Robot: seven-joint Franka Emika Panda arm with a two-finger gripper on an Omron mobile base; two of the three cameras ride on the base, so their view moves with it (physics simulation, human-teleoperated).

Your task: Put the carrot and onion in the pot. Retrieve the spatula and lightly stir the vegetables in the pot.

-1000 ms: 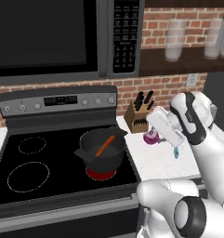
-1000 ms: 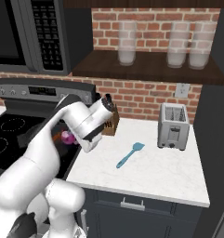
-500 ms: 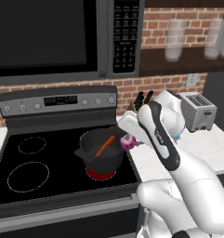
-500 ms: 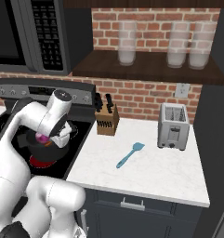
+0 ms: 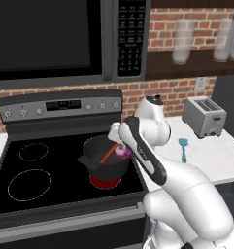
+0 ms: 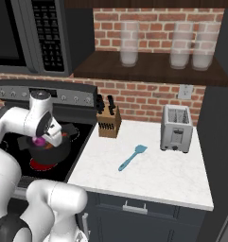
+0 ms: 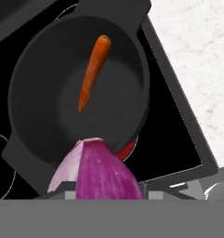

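Observation:
The dark pot stands on the stove's front right burner, which glows red. The orange carrot lies slanted inside it, seen plainly in the hand view as the carrot on the pot floor. My gripper hangs over the pot's right rim, shut on the magenta-purple onion. The onion sits close at the bottom of the hand view, over the pot's near edge. The light-blue spatula lies on the white counter right of the stove.
A wooden knife block stands at the counter's back beside the stove. A silver toaster sits further right. A microwave hangs above the stove, and glass jars line a shelf.
The arm has swung left from the counter by the knife block to over the pot, carrying the onion with it. The carrot, pot and spatula have stayed put.

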